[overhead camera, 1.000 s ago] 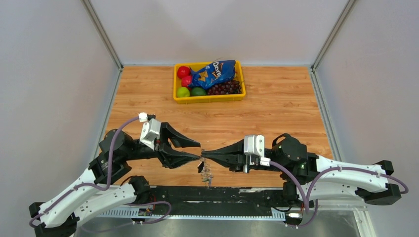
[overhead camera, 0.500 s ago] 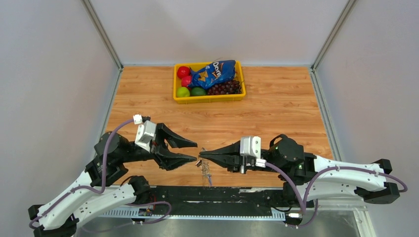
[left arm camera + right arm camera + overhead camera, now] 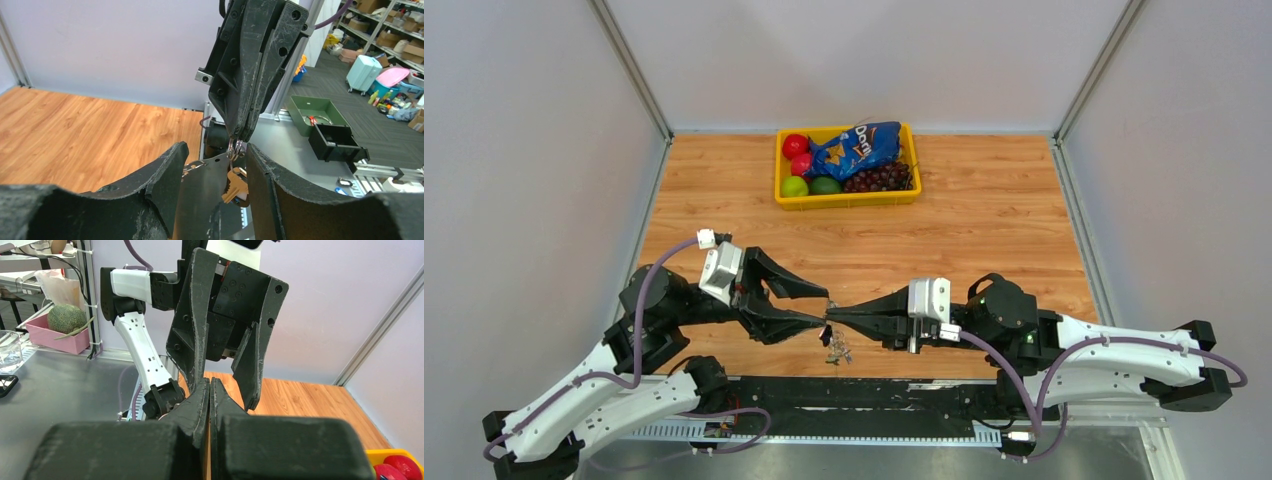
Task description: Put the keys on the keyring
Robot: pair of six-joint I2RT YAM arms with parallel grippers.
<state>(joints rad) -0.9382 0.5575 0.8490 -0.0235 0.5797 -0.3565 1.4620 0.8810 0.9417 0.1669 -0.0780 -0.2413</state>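
My right gripper [image 3: 828, 317] is shut on the keyring [image 3: 235, 148], a thin silvery ring pinched at its fingertips [image 3: 239, 132]. A brass-coloured key [image 3: 236, 184] hangs from the ring, and the bunch of keys [image 3: 836, 346] dangles high above the table's near edge. A second small ring [image 3: 194, 166] sticks out to the left. My left gripper [image 3: 216, 150] is open, one jaw on either side of the ring and key without touching them. In the right wrist view my own shut fingers [image 3: 209, 382] hide the ring.
A yellow tray [image 3: 844, 201] at the back of the wooden table holds apples, limes, grapes and a blue chips bag [image 3: 856, 148]. A black rail [image 3: 854, 393] runs along the near edge under the keys. Grey walls close in both sides.
The left gripper drew back to the left, then came forward again so that its jaws flank the right gripper's tip. The right gripper shifted slightly left, and the hanging keys swung with it.
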